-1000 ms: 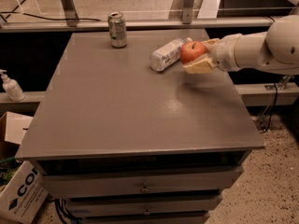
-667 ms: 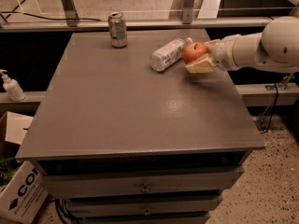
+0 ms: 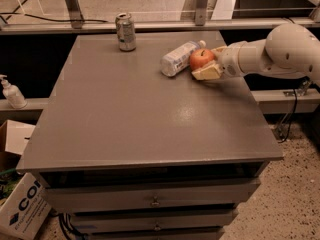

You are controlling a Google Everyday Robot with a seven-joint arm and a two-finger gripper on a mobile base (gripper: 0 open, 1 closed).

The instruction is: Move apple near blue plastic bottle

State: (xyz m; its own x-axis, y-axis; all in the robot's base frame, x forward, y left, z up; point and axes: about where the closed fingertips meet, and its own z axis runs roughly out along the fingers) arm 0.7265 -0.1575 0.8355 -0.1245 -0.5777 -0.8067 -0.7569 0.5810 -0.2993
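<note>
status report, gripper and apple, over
Gripper at table's far right, shut on apple. Apple right beside lying blue plastic bottle. Can well clear.

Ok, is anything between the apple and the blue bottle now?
Nothing. In the camera view the apple, held in the claw, sits right beside the blue plastic bottle with no object between. I cannot tell whether they touch.

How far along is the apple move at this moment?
Looks done: the apple is already right beside the bottle, which lies on its side at the far right of the table. In hand: the gripper is closed on the apple. Left: let go and draw the arm away. I cannot tell whether the apple rests on the table yet.
</note>
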